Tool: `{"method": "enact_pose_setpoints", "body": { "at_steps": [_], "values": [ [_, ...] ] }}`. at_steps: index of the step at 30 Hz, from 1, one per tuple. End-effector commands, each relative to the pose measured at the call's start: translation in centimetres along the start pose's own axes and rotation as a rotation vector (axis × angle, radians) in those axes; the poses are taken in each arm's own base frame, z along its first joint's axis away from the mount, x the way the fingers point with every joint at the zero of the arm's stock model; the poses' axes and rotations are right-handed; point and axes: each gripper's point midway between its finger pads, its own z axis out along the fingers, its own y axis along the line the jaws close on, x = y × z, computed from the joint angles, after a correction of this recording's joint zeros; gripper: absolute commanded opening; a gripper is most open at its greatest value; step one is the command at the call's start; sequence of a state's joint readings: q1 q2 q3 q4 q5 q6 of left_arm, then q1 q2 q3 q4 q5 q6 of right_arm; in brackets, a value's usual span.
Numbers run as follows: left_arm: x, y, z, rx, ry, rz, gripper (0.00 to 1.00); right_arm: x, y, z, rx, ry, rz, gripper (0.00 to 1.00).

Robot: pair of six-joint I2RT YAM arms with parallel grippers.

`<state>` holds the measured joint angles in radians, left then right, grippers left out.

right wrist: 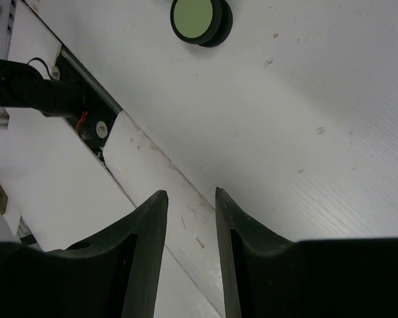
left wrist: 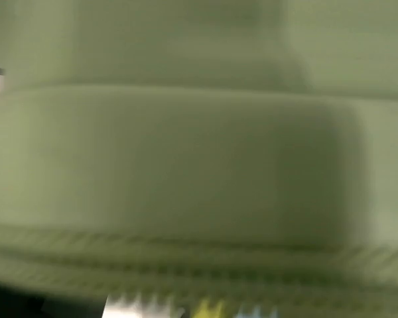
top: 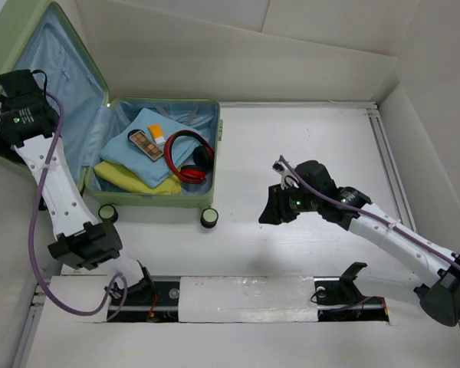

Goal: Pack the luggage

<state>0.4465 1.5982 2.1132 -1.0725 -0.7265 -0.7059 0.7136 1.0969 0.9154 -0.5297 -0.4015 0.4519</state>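
Note:
The luggage [top: 211, 115] lies open at the far left, its pale green lid with light blue lining [top: 69, 84] raised. In its base lie a blue towel [top: 130, 146], a yellow cloth [top: 134, 179], red headphones [top: 193, 157], a makeup palette [top: 146, 144] and a small orange-and-white tube [top: 158, 135]. My left gripper [top: 0, 130] is at the lid's left edge, its fingers hidden. The left wrist view is filled by the blurred green shell [left wrist: 186, 165]. My right gripper [top: 267, 208] [right wrist: 189, 192] is open and empty above the table, right of the luggage.
Two black-and-green wheels [top: 209, 218] [top: 107, 212] stick out at the luggage's near side; one shows in the right wrist view [right wrist: 198, 16]. White walls enclose the table at the back and right. The arm bases and a white strip [top: 245, 299] sit at the near edge.

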Motion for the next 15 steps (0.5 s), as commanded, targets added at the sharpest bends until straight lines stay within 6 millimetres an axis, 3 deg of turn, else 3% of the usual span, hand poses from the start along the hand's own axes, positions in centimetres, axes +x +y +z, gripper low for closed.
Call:
{"method": "enact_pose_setpoints", "body": {
  "at_steps": [1,10,13,15],
  "values": [
    [-4.3,6.3,-1.6,-0.078,-0.094,-0.086,0.74,-0.8,1.1,-0.2,-0.041,-0.041,-0.053,0.41],
    [-1.9,3.7,-3.6,0.076,-0.012,-0.082,0.74,-0.5,1.6,0.6,-0.051,-0.015,-0.073,0.41],
    [-2.7,3.4,-5.2,0.161,-0.046,-0.089,0.77,-0.6,1.8,0.6,-0.063,-0.018,-0.077,0.41],
    [-2.3,1.3,-7.0,0.23,-0.054,-0.026,0.8,-0.2,2.2,0.8,-0.077,0.001,-0.08,0.41]
  ]
}}
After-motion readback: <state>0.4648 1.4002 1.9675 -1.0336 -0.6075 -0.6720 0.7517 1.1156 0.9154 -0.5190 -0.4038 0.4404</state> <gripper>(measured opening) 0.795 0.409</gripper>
